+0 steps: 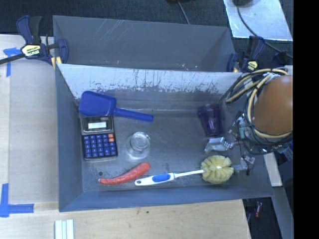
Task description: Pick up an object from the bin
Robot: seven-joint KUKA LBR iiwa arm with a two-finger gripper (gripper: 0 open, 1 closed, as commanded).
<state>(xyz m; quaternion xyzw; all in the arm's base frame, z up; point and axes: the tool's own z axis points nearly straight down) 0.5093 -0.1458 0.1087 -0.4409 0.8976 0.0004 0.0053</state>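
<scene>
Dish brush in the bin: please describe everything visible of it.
The dish brush lies flat on the bin floor, along the front wall. Its slim white handle, seemingly plastic, has a blue grip toward the view's left end; a round head of pale yellow bristles is at the right. The handle's end lies beside a red chilli-shaped thing; contact cannot be told. The gripper is just behind the head.

I'm looking at the grey metal bin (149, 44). On its floor at the back left lies a blue plastic scoop (97, 105), with a blue-keyed calculator (98, 138) just in front and a clear round cup (139, 143) beside that. Along the front lie a red chilli-shaped piece (124, 175) and a white-handled brush with a yellowish head (217, 169). A purple translucent piece (212, 119) sits at the back right.
</scene>
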